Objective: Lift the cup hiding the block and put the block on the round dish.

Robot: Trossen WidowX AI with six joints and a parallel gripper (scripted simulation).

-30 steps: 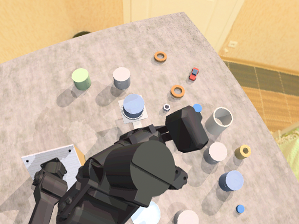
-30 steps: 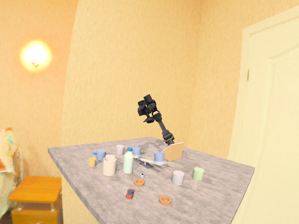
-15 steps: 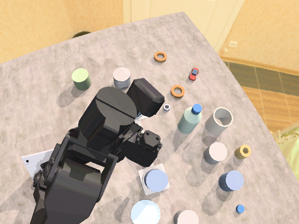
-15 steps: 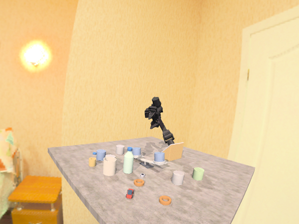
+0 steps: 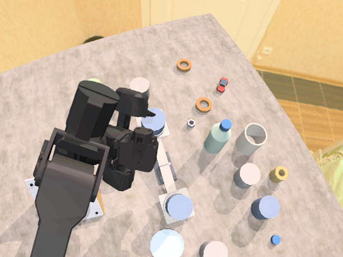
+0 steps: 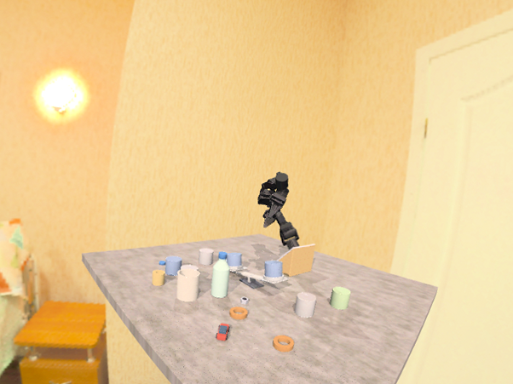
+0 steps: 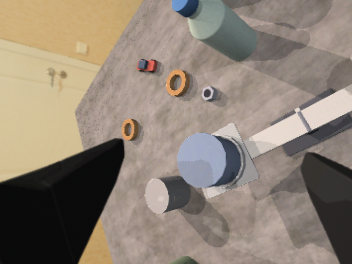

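One blue cup stands on the balance's far end in the top view; the identical cup stands on the near end. The balance beam runs between them; I cannot tell its tilt surely. The block is mostly hidden by my arm in the top view. The round dish is pale blue, beside the near-end cup, with no cup above it. My gripper is open and empty, high above the table. The far-end cup shows between and beyond its fingers in the wrist view.
A pinkish-grey cup stands close beyond the far-end cup. A green bottle and an open grey container stand right of the balance. Another pinkish cup stands near the dish. A nut lies beside the balance.
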